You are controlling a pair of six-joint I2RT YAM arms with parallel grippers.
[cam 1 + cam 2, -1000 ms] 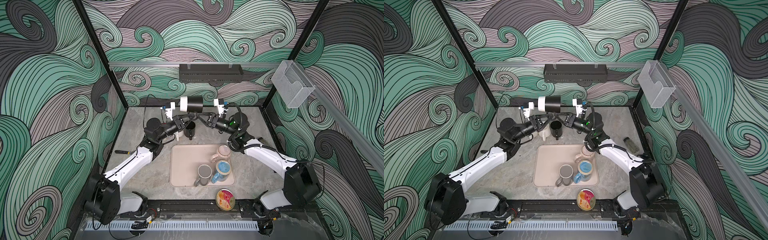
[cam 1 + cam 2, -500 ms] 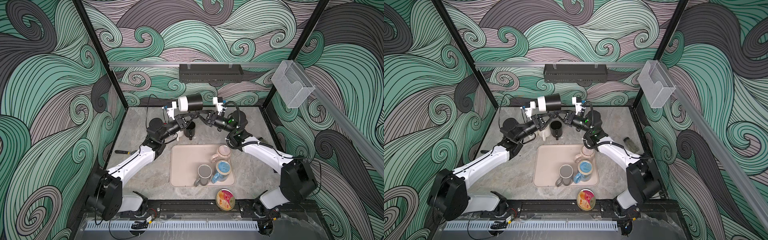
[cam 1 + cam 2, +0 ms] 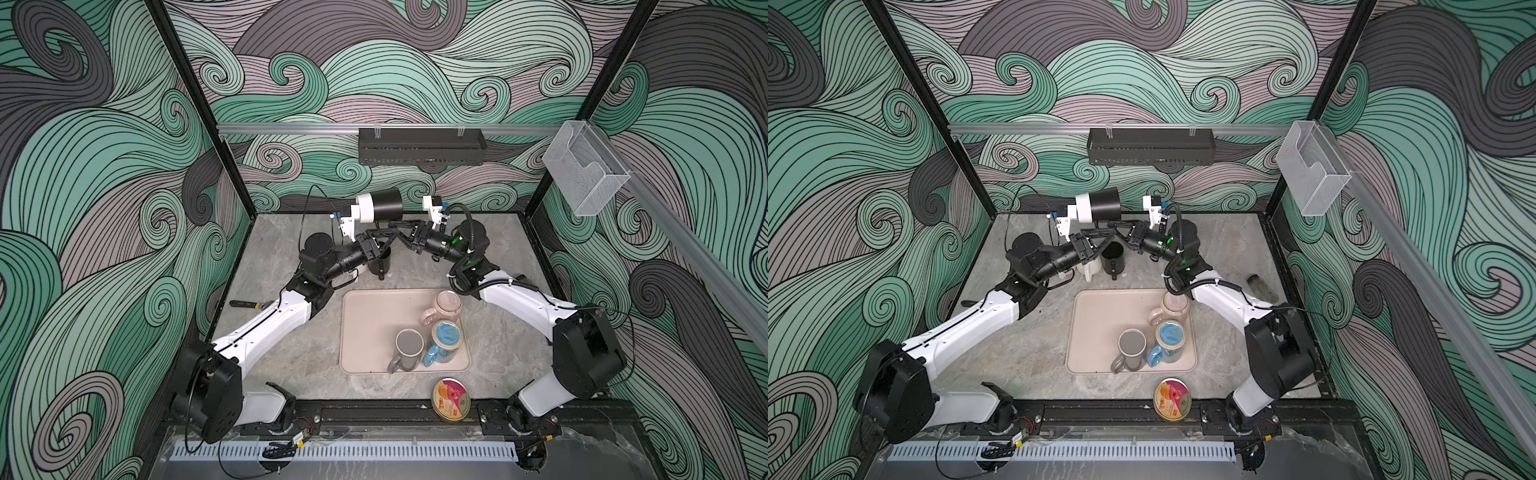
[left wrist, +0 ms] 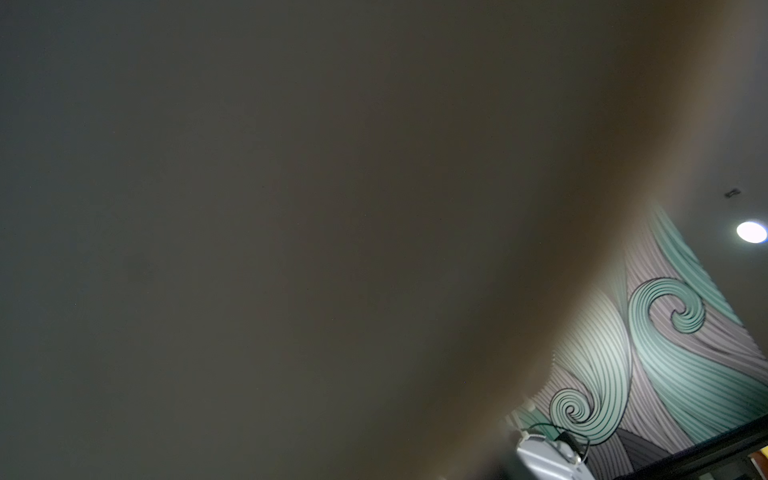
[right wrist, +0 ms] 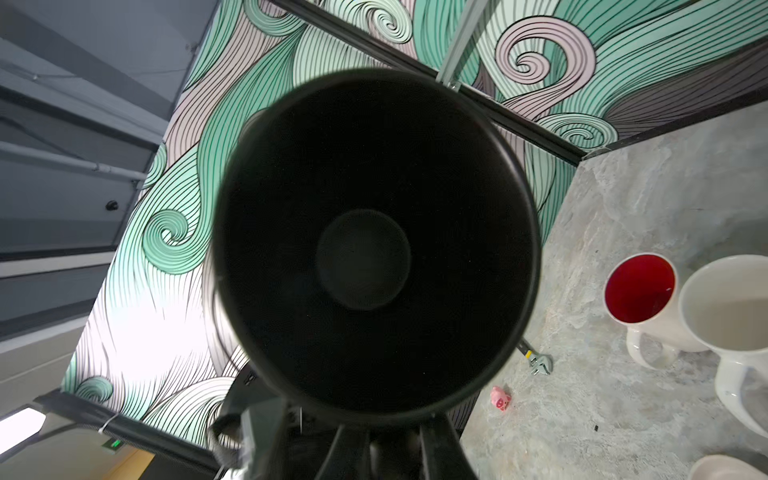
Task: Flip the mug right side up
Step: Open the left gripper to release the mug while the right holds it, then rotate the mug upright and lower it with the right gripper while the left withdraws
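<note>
Right wrist view: the black mug (image 5: 374,249) is seen mouth-on, with its dark inside bottom centred, so the mouth is turned toward the right arm. The right gripper (image 5: 390,419) is closed on the mug's handle.

In both top views the mug (image 3: 384,205) is held clear of the worktop (image 3: 299,357), over the middle of its back edge. It lies on its side, long axis level and running along that edge, base toward the left arm. The handle is held by the right gripper's fingertips, and the mug is carried by the right arm alone. The left gripper (image 3: 1102,243) is near the mug but apart from it, jaws spread, nothing between them.

Judgement: uprighting turns on a roll of the right wrist that brings the mouth upward, and only then a set-down.

Height off the worktop is given only by the top views, the mouth's direction only by the right wrist view. The left wrist view is filled by a dark blur, possibly the mug's wall close to the lens.
</note>
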